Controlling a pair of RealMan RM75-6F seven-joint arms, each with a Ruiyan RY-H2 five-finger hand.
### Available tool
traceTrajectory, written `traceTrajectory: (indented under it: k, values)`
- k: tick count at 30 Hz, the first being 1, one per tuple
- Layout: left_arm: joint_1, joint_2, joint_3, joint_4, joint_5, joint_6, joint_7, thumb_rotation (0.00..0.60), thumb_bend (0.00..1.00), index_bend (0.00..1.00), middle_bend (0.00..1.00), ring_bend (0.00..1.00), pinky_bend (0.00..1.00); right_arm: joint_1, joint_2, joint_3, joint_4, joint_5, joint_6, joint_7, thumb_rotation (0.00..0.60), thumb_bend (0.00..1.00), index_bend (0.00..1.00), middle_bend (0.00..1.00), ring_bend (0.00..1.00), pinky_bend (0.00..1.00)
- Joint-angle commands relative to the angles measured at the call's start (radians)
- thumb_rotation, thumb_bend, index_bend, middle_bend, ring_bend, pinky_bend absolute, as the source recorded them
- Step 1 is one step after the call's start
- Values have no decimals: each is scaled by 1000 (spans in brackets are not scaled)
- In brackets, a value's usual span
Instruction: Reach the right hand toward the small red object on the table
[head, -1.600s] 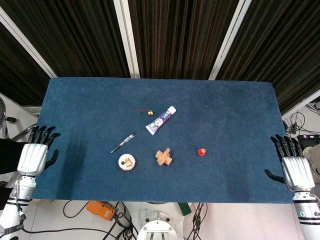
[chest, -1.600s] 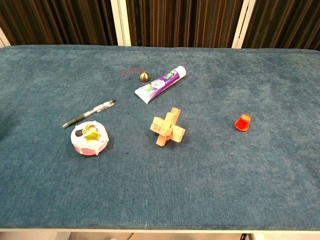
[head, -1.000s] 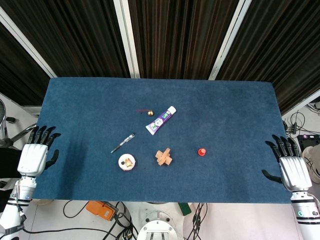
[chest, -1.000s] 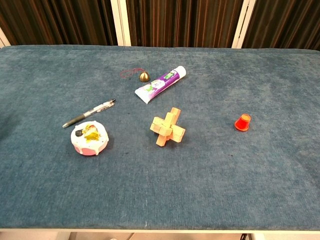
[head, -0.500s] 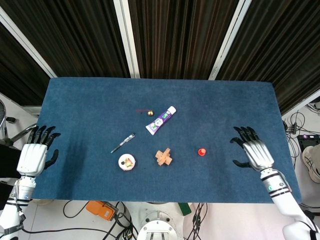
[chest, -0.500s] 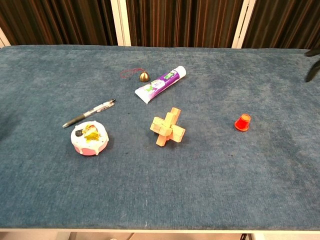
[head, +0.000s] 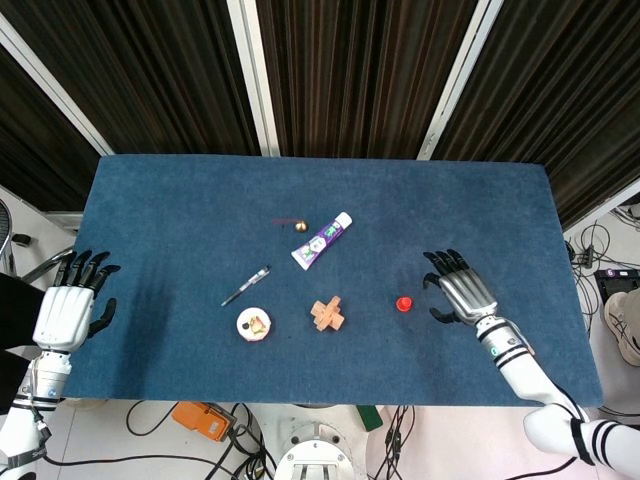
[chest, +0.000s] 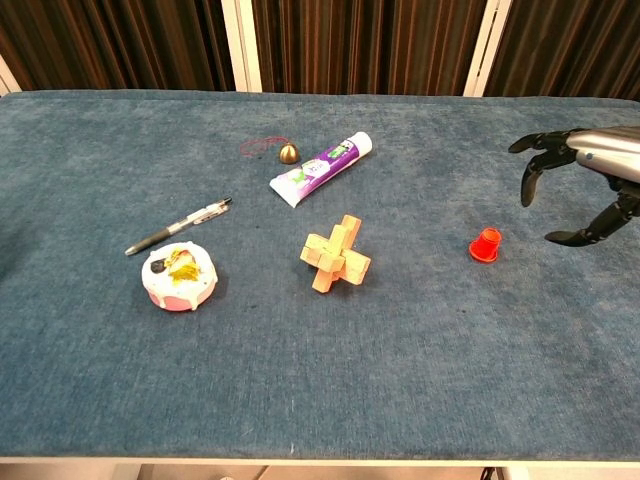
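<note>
A blue cloth-covered table seen from above, with 2 robot hands at its edges. The right hand hovers over the cloth near the small red object, on its right side and not touching it. Its dark fingers are spread apart and curved downward, holding nothing. The red object stands upright on the cloth, right of the table's middle. The left hand sits at the far left edge of the table, fingers apart and empty, well away from everything else. Left of the red object lies a wooden cross-shaped puzzle. Further left are a round pink-and-white item and a pen. Behind them lies a purple-and-white tube, with a small brass bell just beside it.
</note>
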Motion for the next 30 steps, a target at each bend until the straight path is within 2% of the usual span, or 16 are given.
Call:
traceTrajectory:
  k: [1,21,30]
  values:
    - [0,0,0,0,0,0,0,600,418,243,123,74,38,15,-17,-4,16,5,-15,4,600,454,492,108,112,39]
    - [-5,-2,-5,11,-9,-9,-6,600,419,243,123,75,39,94,-98,-21,97,22,-80,19,600,457,521,108,112,40]
    - [-8,-4,-5,16,-11,-14,-7,600,418,243,123,76,38,121,-118,-26,114,13,-88,31,600,465,567,107,115,41]
